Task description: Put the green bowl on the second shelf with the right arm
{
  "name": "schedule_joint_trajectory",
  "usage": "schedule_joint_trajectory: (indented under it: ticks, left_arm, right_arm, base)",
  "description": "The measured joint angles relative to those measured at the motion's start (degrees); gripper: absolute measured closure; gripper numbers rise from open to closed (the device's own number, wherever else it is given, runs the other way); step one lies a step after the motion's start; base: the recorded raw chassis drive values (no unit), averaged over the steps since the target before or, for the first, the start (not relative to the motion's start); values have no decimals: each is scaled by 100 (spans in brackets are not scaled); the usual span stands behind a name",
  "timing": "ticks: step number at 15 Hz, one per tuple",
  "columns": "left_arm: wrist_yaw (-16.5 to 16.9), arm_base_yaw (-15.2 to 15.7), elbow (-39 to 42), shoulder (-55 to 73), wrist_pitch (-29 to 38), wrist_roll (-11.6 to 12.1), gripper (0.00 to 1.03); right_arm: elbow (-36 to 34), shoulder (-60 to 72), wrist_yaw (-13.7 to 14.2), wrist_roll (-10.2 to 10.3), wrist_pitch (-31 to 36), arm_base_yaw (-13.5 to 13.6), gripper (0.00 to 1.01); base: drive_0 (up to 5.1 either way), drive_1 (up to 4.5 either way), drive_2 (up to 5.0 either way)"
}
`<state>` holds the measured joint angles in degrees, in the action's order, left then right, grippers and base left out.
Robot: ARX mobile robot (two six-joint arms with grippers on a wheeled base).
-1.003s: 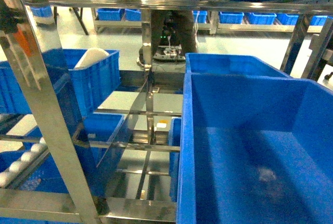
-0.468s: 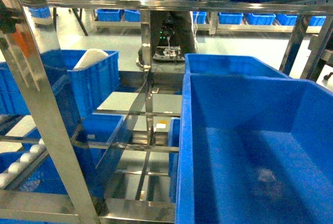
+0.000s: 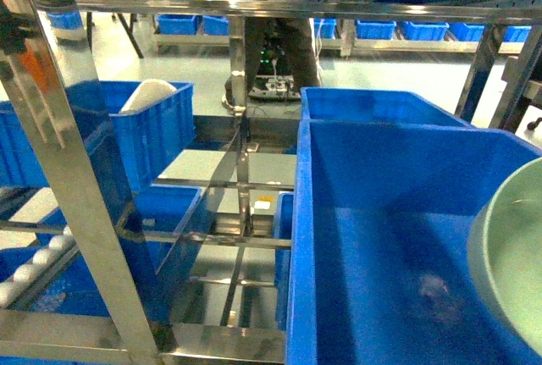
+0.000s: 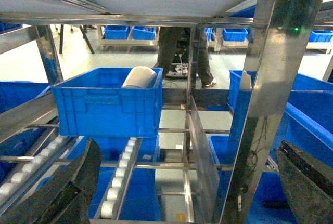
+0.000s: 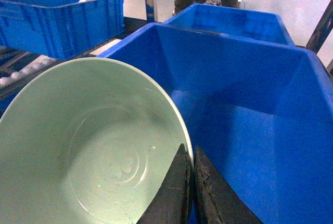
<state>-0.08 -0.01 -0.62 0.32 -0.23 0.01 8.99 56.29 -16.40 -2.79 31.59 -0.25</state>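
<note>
Pinching the rim of the green bowl point(image 5: 88, 146), the right hand point(image 5: 190, 182) has its two dark fingers point(image 5: 174, 193) pressed together on either side of the wall, one inside and one outside. That bowl is tipped, its open mouth facing the wrist camera, and it sits over the near blue bin point(image 5: 250, 109); in the head view only an edge of it shows at the lower right point(image 3: 512, 263). Fingers of the left hand point(image 4: 187, 182) stand spread wide apart before the second shelf point(image 4: 122, 174) with its white rollers.
</note>
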Motion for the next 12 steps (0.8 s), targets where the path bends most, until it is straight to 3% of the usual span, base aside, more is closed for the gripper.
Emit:
schedule_joint_trajectory:
  ticks: [2,3,5,12]
  left_arm:
    - [0,0,0,0,0,0,5]
    - [0,0,0,0,0,0,5]
    - [0,0,0,0,0,0,5]
    - [0,0,0,0,0,0,5]
  right_arm:
    - [138,1241,127,-72,903,74,99]
    - [629,2380,146,-175,1327,52,99]
    - [2133,4452,-131,-531,804,-168,99]
    - [2983,5241,-407,-962,-85,-122,99]
  base:
    - [0,0,0]
    - [0,0,0]
    - [0,0,0]
    - [0,0,0]
